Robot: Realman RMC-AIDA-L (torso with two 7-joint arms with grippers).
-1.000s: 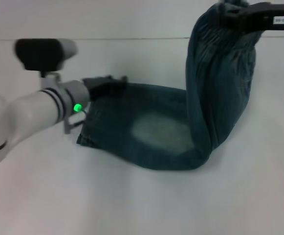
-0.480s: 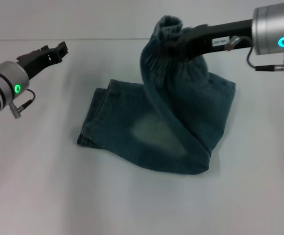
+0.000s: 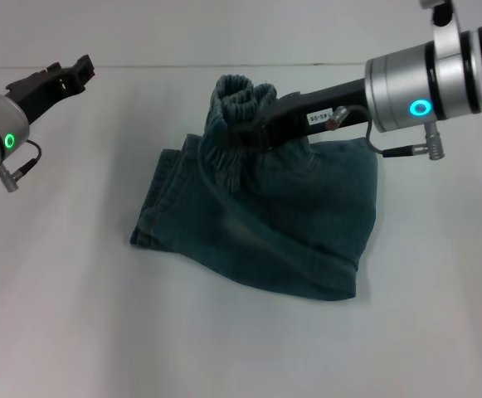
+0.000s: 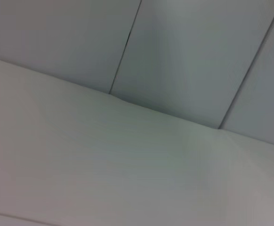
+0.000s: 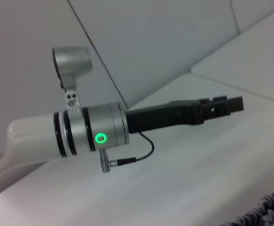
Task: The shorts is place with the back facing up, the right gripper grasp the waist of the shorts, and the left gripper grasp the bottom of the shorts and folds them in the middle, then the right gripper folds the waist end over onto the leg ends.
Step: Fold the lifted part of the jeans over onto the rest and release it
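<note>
Shorts (image 3: pixel 265 224) lay half-folded on the surface (image 3: pixel 75 315), right pincer (image 3: pixel 245 131) clenched on the waistband (image 3: pixel 236 99), held above the leg ends (image 3: pixel 153 220). Best lowered flat, edges aligned, before letting go. Left pincer (image 3: pixel 81 68) hung clear, grasping nothing, apparently released.

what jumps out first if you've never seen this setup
The right gripper stands out most: it is shut on the gathered waistband of the shorts, holding it raised above the rest of the denim lying mid-table. The leg ends lie flat toward the robot's left. The left gripper hangs off at the far left, holding nothing and apart from the cloth.
</note>
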